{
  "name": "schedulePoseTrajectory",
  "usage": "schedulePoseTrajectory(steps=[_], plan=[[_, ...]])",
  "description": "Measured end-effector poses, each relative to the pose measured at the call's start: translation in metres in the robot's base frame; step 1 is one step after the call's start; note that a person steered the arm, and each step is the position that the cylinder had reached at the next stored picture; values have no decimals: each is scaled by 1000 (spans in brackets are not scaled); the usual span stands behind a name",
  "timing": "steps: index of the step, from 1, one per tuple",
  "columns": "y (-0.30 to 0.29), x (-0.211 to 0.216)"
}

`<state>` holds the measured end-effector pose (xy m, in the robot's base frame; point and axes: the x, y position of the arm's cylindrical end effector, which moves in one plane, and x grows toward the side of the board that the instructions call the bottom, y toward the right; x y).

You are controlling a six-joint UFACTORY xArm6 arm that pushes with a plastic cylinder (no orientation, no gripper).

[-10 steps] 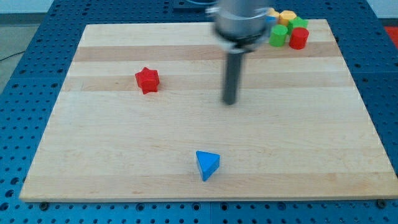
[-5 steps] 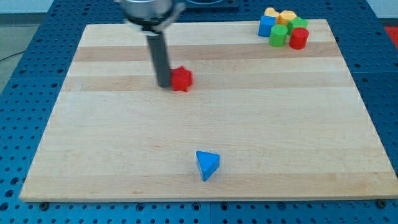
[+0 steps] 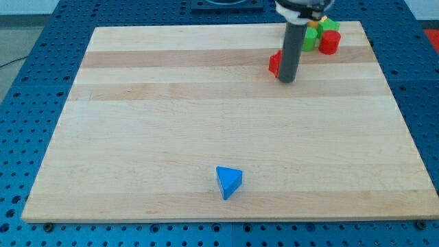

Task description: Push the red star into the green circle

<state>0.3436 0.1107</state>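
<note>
The pale wooden table (image 3: 137, 137) fills the view. There is no hand, only a dark rod; my tip (image 3: 287, 80) touches the red star block (image 3: 275, 64), mostly hidden, at its 4 o'clock. The green circle block (image 3: 312, 38) lies near, at the star's 2 o'clock, beside a red cylinder block (image 3: 329, 43). The push looks mid-course; next I'd get behind the star and drive toward 2 o'clock.

A pale wooden worktop (image 3: 137, 137) lies on a blue pegboard base (image 3: 27, 82), a blue triangular block (image 3: 228, 182) sits alone near the view's bottom edge, and a red cylinder block (image 3: 329, 42) stands near the top right corner.
</note>
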Motion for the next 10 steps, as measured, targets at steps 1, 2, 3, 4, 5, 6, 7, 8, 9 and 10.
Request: schedulePoseTrajectory(steps=[1,2,3,4,5,6,7,8,9,10], plan=[[-10,-10],[-59,-14],[-56,-36],[0,-37],[21,-43],[17,-43],[18,-15],[113,-3],[174,-8],[174,-29]])
